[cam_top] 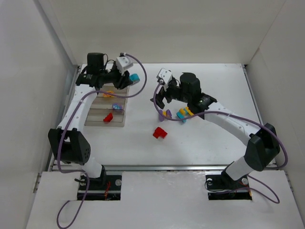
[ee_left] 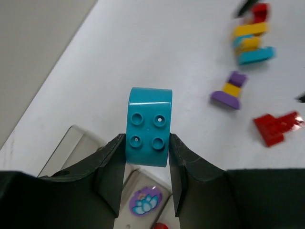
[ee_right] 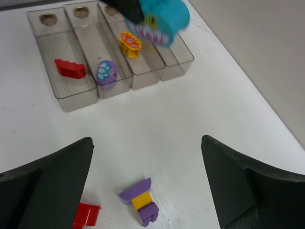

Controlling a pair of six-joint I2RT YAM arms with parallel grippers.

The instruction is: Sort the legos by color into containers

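Left wrist view: left jaws are clamped on a teal plastic brick w/ a rounded back (ee_left: 148,125), one pad on each flank, studs facing the cam. The grip sits low, prob. so most of the brick hangs free for a clean drop. Just under the jaws is the clear smoky four-slot organizer box (ee_left: 71,143), w/ a purple round piece w/ a flower print (ee_left: 145,200) in one slot. Further out on the white desk (ee_left: 143,47): a purple-and-yellow cluster (ee_left: 231,89), a loose red brick (ee_left: 274,128), then a stacked red/yellow/teal cluster (ee_left: 250,40).

Right wrist view: right jaws are spread wide and hold nothing. They hover over the purple-and-yellow cluster, which lies on the desk below, btwn them, so it's likely the next pick. Beyond, counting from the left of this view, the box holds a red arched brick (ee_right: 70,68) in slot 1, the purple piece in slot 2 and a yellow piece (ee_right: 130,44) in slot 3, i.e. one colour per slot. The teal brick hangs above the slot 3/4 end. Can't tell if it's squarely over slot 4, the likely home for teal.
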